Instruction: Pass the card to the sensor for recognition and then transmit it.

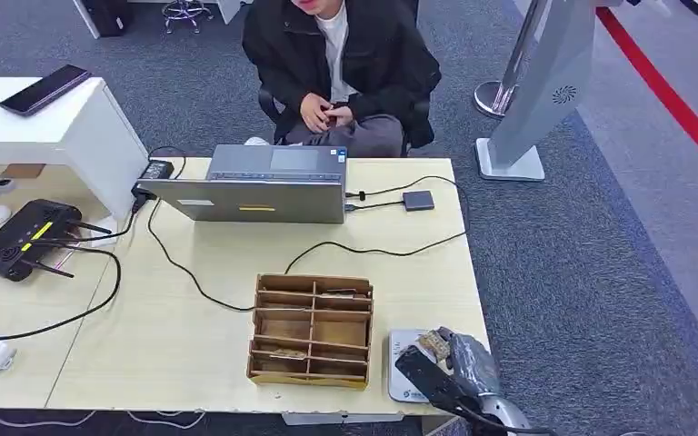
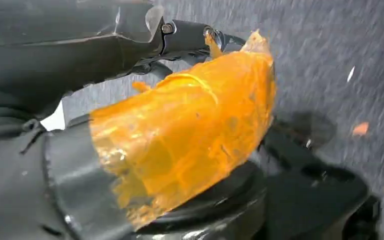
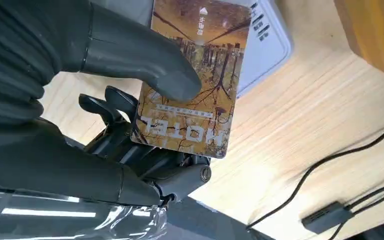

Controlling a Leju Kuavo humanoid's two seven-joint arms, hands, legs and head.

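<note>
Card point(image 3: 192, 80) sits pinched under our right hand's point(image 1: 459, 363) thumb, hovering over the white sensor point(image 3: 265, 45) at the table's point(image 1: 191, 336) near corner. We judge the thumb-only pinch could let it slide or tilt, spoiling the read. Beside the sensor, the cardboard organizer point(image 1: 311, 330) holds what look like cards in several slots. Our left hand point(image 2: 55, 75) is too unclear to judge.

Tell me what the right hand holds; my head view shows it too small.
Observer: The right hand holds a card printed with bare trees and the word HOTEL.
Operator: Describe the grip.
Observer: The thumb presses on the printed face, with the darker fingers behind the card.
Operator: Place it against the sensor.
Observer: The card's far end overlaps the white sensor in the wrist view; I cannot tell whether they touch.
</note>
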